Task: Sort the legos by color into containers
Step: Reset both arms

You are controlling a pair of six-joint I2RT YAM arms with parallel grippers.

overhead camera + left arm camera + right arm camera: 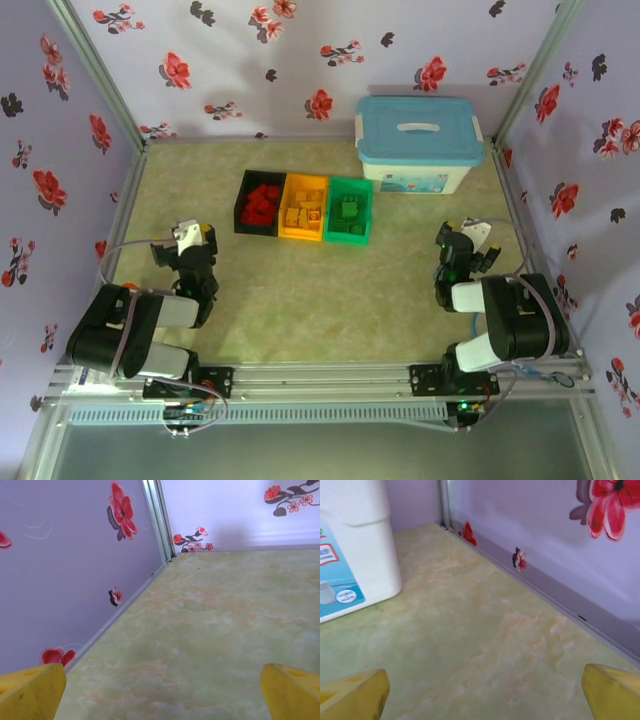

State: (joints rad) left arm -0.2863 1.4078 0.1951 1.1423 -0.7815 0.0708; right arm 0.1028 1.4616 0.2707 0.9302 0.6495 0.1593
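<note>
Near edge: left end effector (162, 692) spread wide, holding nothing. Right end effector (485, 692) likewise. Toward far edge, row of bins: red legos (262, 205) in black bin (241, 200), yellow legos (302, 213) in orange-yellow bin (305, 178), green legos (349, 212) in green bin (346, 239). Every lego in sight binned; sorting looks done.

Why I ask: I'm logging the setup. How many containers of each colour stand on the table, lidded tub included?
Black bin: 1
Orange-yellow bin: 1
Green bin: 1
White tub with light-blue lid: 1
Total: 4
</note>
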